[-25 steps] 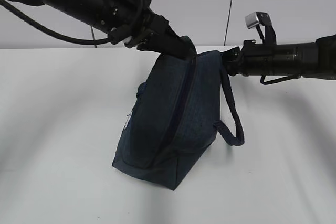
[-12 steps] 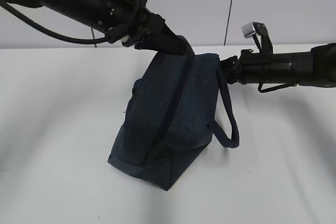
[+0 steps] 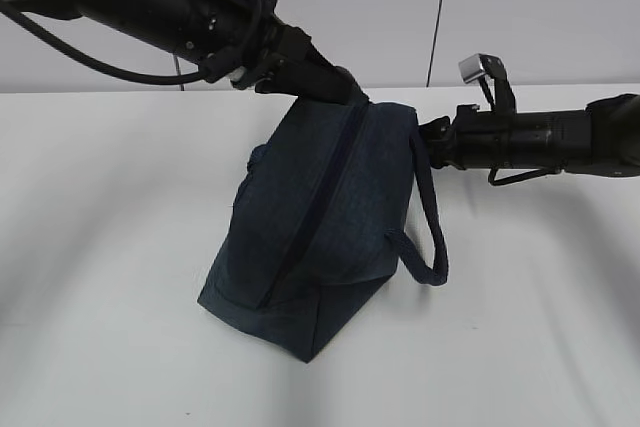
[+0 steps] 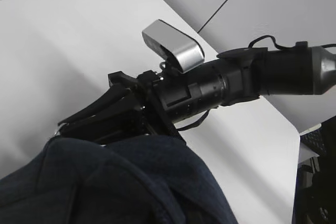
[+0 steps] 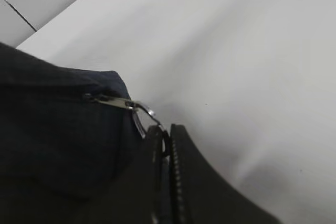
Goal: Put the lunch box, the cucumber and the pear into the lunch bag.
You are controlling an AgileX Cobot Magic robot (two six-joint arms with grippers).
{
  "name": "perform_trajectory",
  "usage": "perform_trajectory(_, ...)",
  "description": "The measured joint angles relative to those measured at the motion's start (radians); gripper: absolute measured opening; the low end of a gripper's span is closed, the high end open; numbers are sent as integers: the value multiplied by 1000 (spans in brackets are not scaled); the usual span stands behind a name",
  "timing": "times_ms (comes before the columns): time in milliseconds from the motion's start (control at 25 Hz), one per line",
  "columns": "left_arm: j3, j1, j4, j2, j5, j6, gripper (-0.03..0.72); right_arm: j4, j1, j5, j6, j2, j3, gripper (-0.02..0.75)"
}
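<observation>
The dark navy lunch bag (image 3: pixel 345 212) hangs tilted over the white table (image 3: pixel 100 247), its lower edge resting on the surface. Its zipper (image 3: pixel 305 222) runs shut down the side. My left gripper (image 3: pixel 347 93) pinches the bag's top edge; in the left wrist view, bag fabric (image 4: pixel 121 182) hides its jaws. My right gripper (image 5: pixel 167 136) is shut on the metal ring pull (image 5: pixel 143 115) at the zipper's end, beside the bag (image 5: pixel 52 129). It meets the bag's upper right corner in the exterior view (image 3: pixel 425 139). The lunch box, cucumber and pear are out of view.
The bag's loop handle (image 3: pixel 433 222) hangs loose on its right side. The right arm with its silver wrist camera (image 4: pixel 174 45) crosses the left wrist view. A grey wall with a dark seam (image 3: pixel 437 17) stands behind the table.
The bag's lower end has slid left on the table. The right gripper has moved lower with the ring pull. The left gripper keeps its hold.
</observation>
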Motion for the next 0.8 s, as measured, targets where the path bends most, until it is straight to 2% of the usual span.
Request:
perform_trajectory(360, -1, 0, 20, 6, -9, -10, 30, -12, -6, -2, 0, -15, -11, 1)
perform_trajectory(640, -11, -1, 48, 54, -59, -81, 30, -27, -7, -69, 0, -38, -11, 1)
perform_trajectory(720, -11, -1, 51, 71, -72, -106, 29, -32, -8, -84, 0, -38, -11, 22)
perform_trajectory(800, -12, -1, 57, 82, -84, -122, 29, -39, -12, -95, 0, -38, -11, 83)
